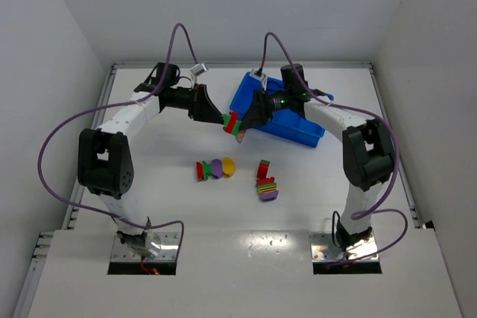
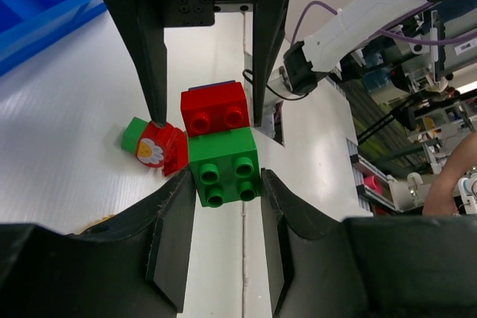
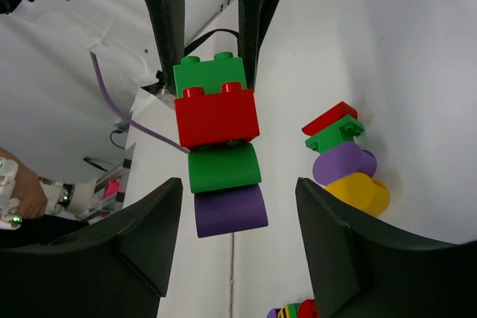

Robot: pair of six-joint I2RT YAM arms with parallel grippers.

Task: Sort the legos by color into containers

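Observation:
Above the table my left gripper (image 1: 221, 118) (image 2: 226, 180) is shut on the green end brick (image 2: 223, 165) of a lego stack (image 1: 232, 123). The stack runs green, red (image 3: 216, 117), rounded green, rounded purple (image 3: 229, 210). My right gripper (image 1: 246, 126) (image 3: 238, 188) faces it from the other side. Its fingers (image 3: 160, 236) straddle the purple end with a gap on each side, so it is open. The blue bin (image 1: 305, 132) stands right behind the right gripper. Its compartments are mostly hidden by the arm.
A red, green, purple and yellow stack (image 1: 215, 168) (image 3: 344, 158) lies on the white table, with another multicoloured stack (image 1: 266, 182) to its right. A red and green piece with a daisy (image 2: 153, 147) lies below the grippers. White walls enclose the table.

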